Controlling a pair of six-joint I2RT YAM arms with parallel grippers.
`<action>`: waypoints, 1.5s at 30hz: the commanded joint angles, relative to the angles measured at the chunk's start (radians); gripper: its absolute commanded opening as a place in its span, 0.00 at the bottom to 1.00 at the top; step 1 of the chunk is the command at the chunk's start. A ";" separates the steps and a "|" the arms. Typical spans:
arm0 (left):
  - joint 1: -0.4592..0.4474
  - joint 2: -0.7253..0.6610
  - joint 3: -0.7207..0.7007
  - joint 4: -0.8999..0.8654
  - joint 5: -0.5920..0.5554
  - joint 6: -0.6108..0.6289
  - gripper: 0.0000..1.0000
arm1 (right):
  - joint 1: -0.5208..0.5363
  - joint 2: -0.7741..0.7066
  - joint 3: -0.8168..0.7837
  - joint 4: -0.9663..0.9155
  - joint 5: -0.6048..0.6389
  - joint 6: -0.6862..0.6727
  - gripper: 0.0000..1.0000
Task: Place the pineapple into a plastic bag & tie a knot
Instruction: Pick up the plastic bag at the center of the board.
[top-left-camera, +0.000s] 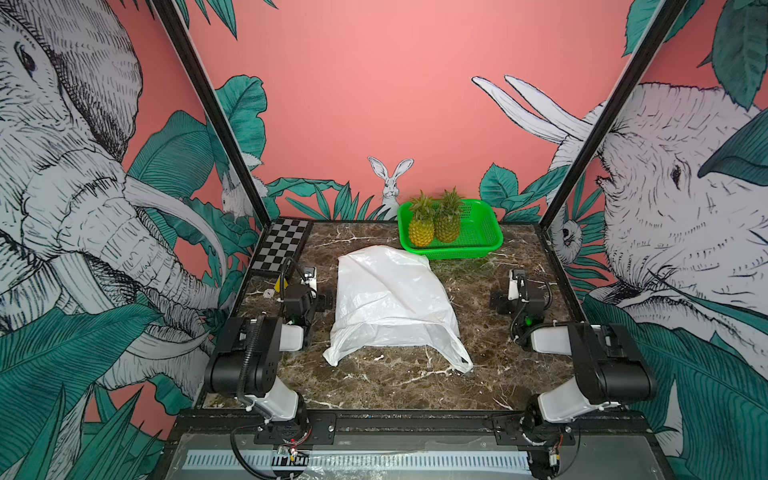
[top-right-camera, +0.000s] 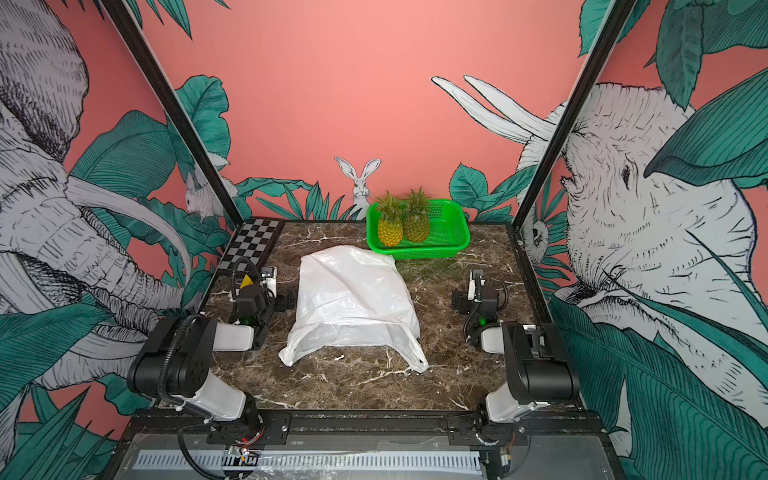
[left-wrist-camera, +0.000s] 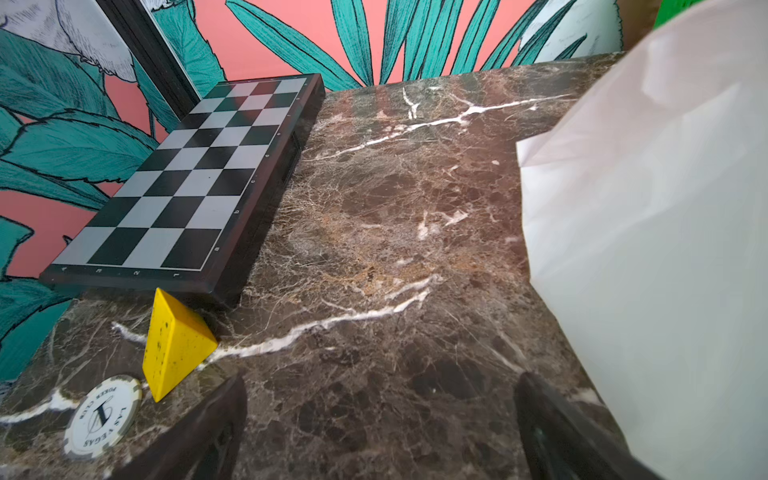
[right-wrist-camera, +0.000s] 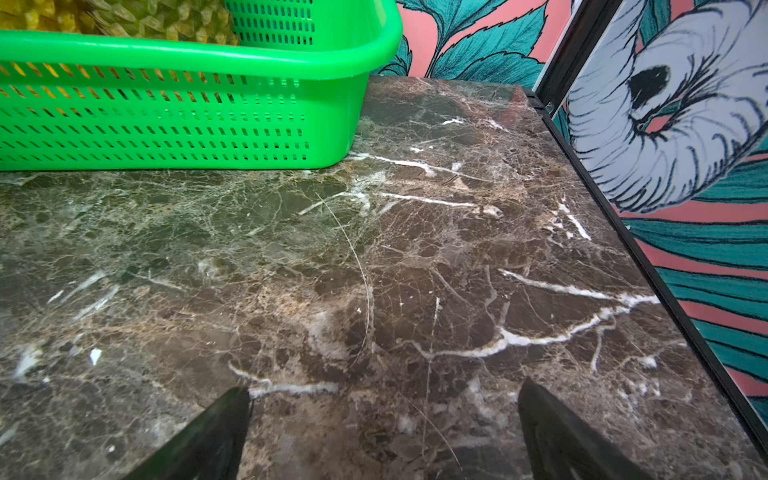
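The plastic bag (top-left-camera: 392, 303) is lying centred on the surface (top-left-camera: 395, 386), mouth at the near end, probably for easy opening. Two pineapples (top-left-camera: 421, 232) are standing in the green basket (top-left-camera: 482, 241) behind. The left gripper (left-wrist-camera: 382, 380) and right gripper (right-wrist-camera: 383, 388) are sitting wide open and empty, flanking the bag.

light: bright, even | shadows: soft | edges: warped | wrist foreground: blurred

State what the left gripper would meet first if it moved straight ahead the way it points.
The way looks free: the open left gripper points along the bare table, between the chessboard and the plastic bag, but slants down, so probably the table top comes first.
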 joint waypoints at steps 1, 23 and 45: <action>0.007 -0.022 0.015 0.003 0.013 0.010 1.00 | 0.000 -0.015 0.009 0.039 -0.007 -0.008 0.99; 0.007 -0.040 0.012 0.020 -0.054 -0.015 0.99 | -0.017 -0.032 0.005 0.059 -0.013 0.020 0.99; -0.404 -0.864 0.437 -1.626 -0.319 -0.478 0.93 | 0.342 -0.410 0.613 -1.462 -0.204 0.518 0.89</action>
